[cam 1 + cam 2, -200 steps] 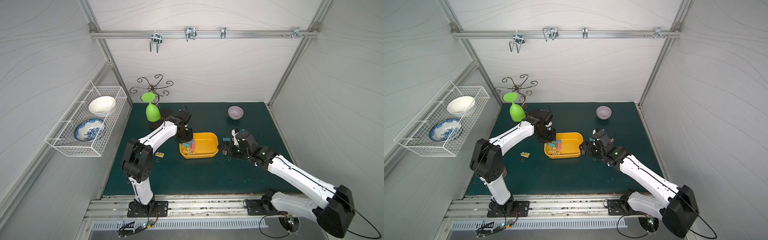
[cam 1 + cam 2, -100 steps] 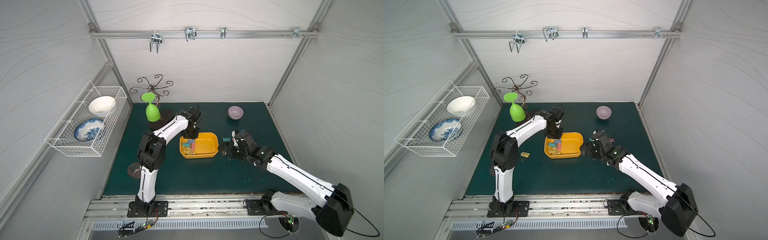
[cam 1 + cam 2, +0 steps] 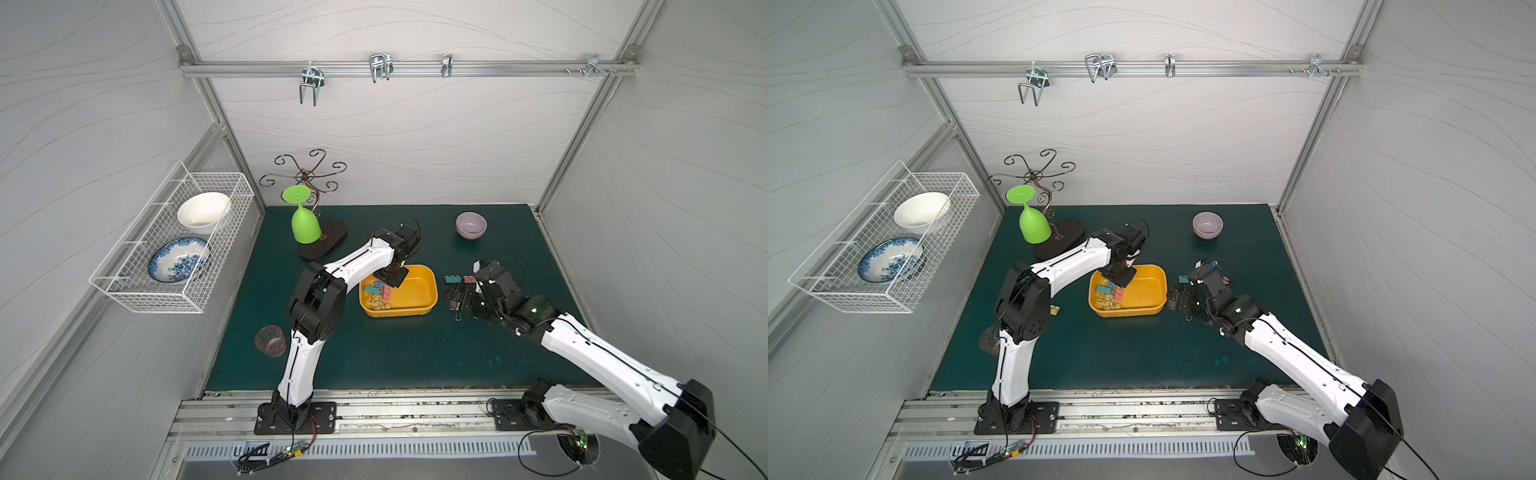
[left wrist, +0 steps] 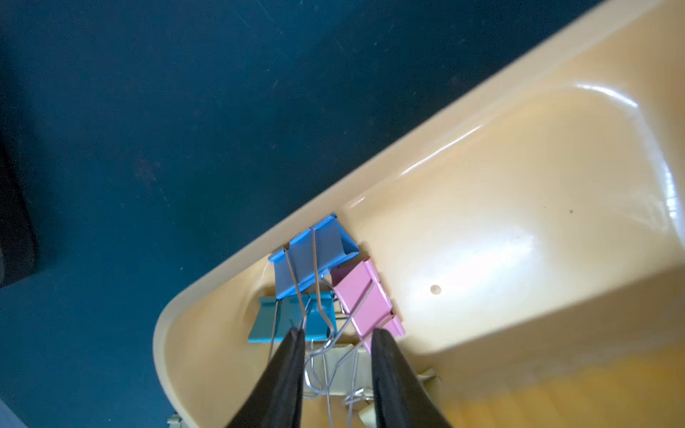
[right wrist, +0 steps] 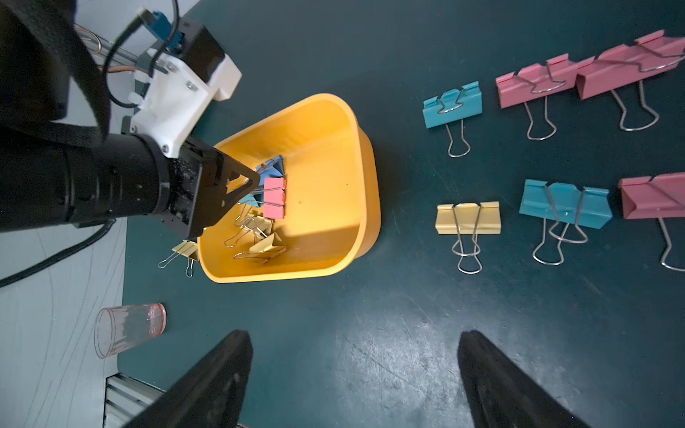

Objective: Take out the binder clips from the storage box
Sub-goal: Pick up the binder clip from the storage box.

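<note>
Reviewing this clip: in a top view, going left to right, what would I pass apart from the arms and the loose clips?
white wire basket → green goblet → storage box → lilac bowl

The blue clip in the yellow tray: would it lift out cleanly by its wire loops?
Probably light: the blue clip is small, thin folded metal. Its loops lie across the teal clip, so that may drag along.

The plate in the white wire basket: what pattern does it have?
The plate is white with a blue floral pattern; it shows best in a top view.
</note>
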